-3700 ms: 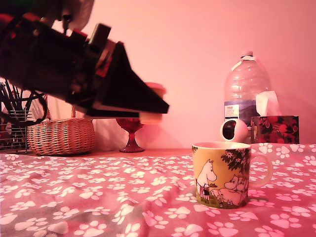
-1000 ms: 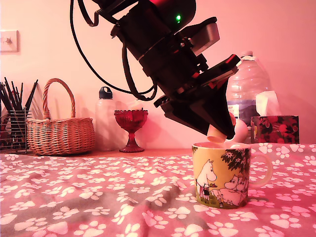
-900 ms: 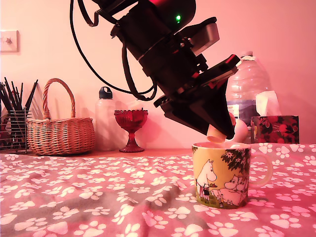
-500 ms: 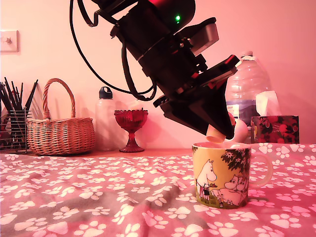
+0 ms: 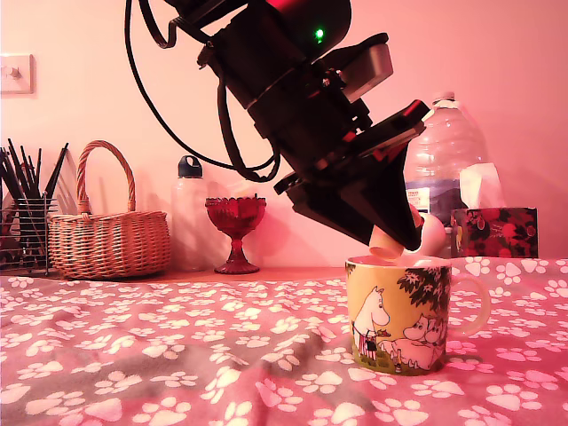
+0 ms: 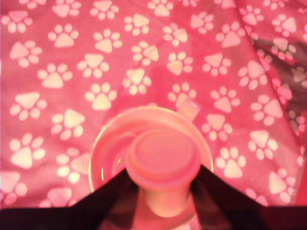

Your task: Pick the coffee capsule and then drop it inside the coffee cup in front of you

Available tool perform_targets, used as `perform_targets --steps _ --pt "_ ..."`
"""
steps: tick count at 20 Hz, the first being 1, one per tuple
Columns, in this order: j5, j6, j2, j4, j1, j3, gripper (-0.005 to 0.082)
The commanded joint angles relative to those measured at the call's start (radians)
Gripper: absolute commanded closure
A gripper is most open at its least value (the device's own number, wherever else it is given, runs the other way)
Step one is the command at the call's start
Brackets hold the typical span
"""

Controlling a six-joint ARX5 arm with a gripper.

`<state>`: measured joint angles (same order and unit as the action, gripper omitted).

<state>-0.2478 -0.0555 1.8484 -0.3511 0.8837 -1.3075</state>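
A pink paw-print cloth (image 5: 177, 355) covers the table, a wicker basket (image 5: 108, 240) at the back. The gripper (image 5: 388, 238) — tilted down — pinches the coffee capsule (image 6: 162, 160) between its black fingers (image 6: 103, 199), just above the coffee cup (image 5: 399, 315), over its opening.

Little can be read here — the only lettering is on the label of the big clear water bottle (image 5: 444, 160) at the exterior view's right, behind the arm, where a white patch carries a short dark word too small and blurred to make out. The coffee cup (image 5: 404, 312) bears pictures only — white cartoon figures and a dark tree — with no words. The wrist view shows no writing, only the paw-print cloth (image 6: 72, 72), the cup, the capsule and the black fingers.
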Motion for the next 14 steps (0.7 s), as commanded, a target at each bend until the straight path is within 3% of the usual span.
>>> perform_targets --steps 1,8,10,12,14 --pt "0.005 0.002 0.024 -0.008 0.005 -0.010 0.0014" --pt "0.001 -0.010 0.014 -0.050 0.005 -0.037 0.0012" --pt "-0.003 -0.010 -0.005 -0.075 0.005 -0.037 0.0047" --pt "-0.002 -0.018 -0.034 -0.095 0.005 -0.037 0.0172" --pt "-0.002 -0.024 -0.069 -0.116 0.005 -0.037 0.0412"
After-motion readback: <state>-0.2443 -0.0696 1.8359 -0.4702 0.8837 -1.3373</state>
